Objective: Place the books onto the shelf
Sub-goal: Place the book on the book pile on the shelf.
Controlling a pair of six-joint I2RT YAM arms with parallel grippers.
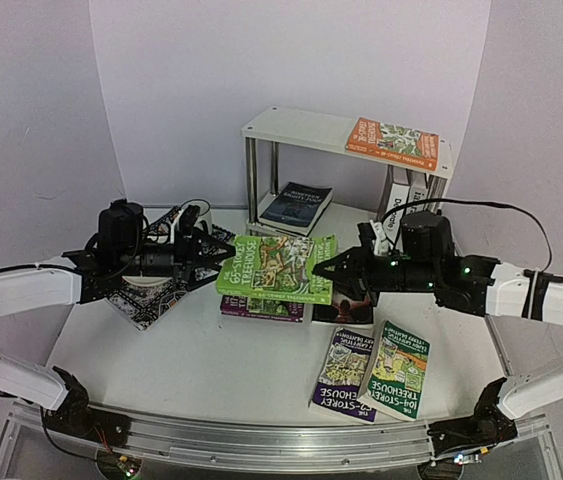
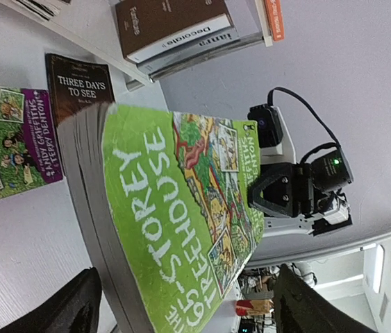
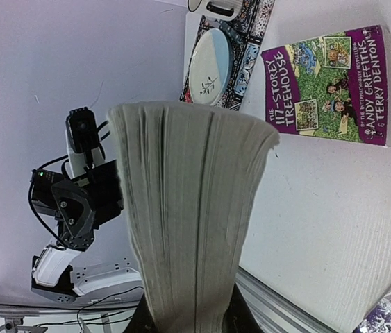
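A bright green book (image 1: 276, 268) hangs above the table's middle. My right gripper (image 1: 329, 268) is shut on its page edge (image 3: 188, 229), the fingers pinching at the bottom of the right wrist view (image 3: 188, 316). My left gripper (image 1: 213, 255) is open at the book's other end, and its dark fingers (image 2: 77, 302) stand wide on either side of the cover (image 2: 174, 222). The white shelf (image 1: 291, 125) stands behind with an orange book (image 1: 393, 143) on top and a dark book (image 1: 296, 207) on its lower board. Under the green book lies a purple book (image 1: 261, 308).
Two more books, a purple one (image 1: 343, 373) and a green-and-white one (image 1: 396, 370), lie near the front right. A black book (image 2: 80, 90) lies by the shelf. A patterned placemat (image 1: 146, 305) with a plate (image 3: 212, 66) sits at the left. A metal rail (image 1: 261, 445) runs along the near edge.
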